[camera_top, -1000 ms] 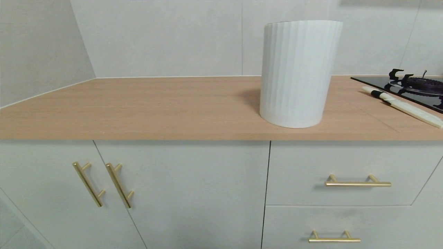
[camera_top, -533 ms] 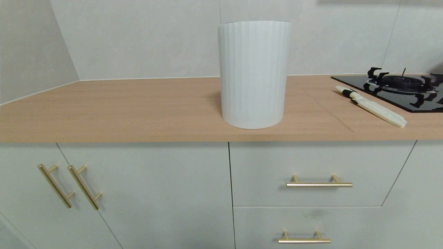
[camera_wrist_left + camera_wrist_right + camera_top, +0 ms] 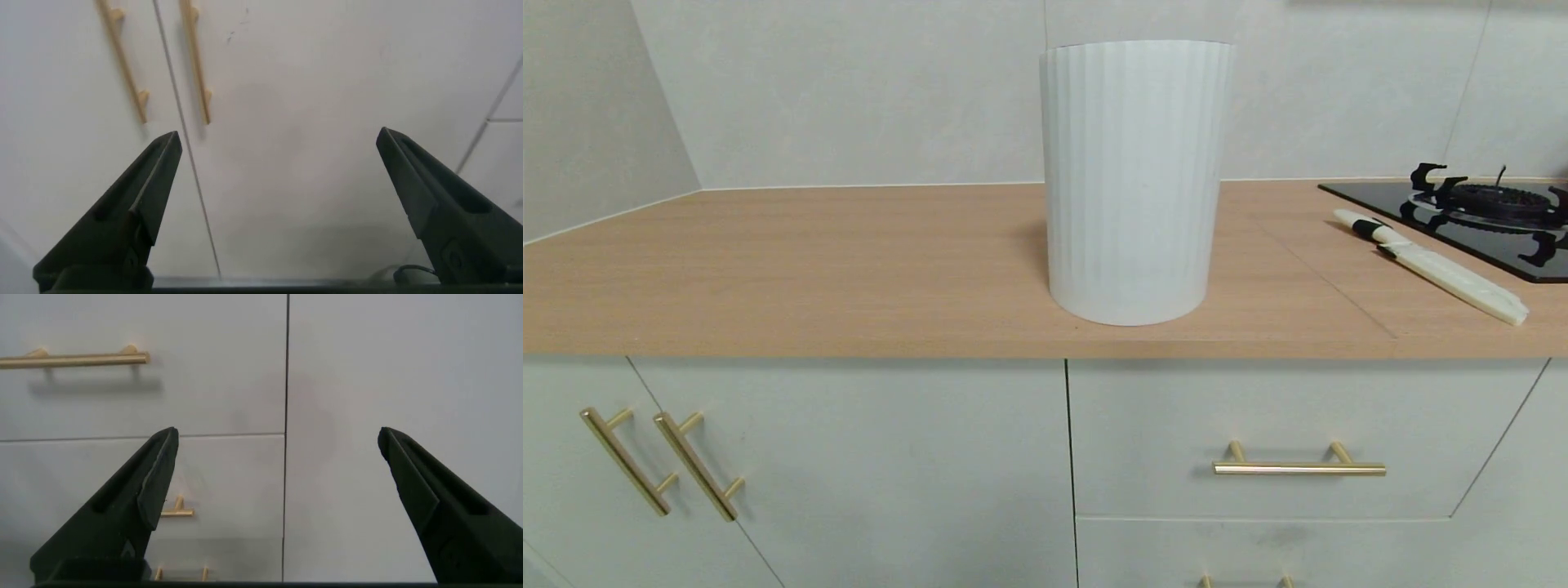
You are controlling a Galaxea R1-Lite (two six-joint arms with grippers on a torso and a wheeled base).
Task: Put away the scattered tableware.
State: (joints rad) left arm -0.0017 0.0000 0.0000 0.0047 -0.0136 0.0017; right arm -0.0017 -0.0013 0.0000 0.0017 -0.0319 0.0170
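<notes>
Against half a second ago the whole head view has shifted: the countertop edge sits lower in the picture, the lower drawer's handle is almost cut off at the bottom, and everything looks slightly nearer. That is the camera moving; the things keep their places relative to one another.

A tall white ribbed container [image 3: 1129, 180] stands upright on the wooden countertop [image 3: 768, 261], close to the front edge and above the seam between the cabinet doors [image 3: 849, 474] and the upper drawer [image 3: 1298, 416]. It is seen from the side, so what is inside cannot be told.

To its right, well apart from it, a knife [image 3: 1429, 265] with a pale blade and a black band at the handle lies flat on the countertop, just beside the front corner of the black gas hob [image 3: 1486, 216].

The left gripper [image 3: 276, 143] faces the cabinet doors, fingers spread wide around nothing. The right gripper [image 3: 278, 437] faces the drawer fronts below a brass handle [image 3: 73, 359], fingers equally wide and empty.
</notes>
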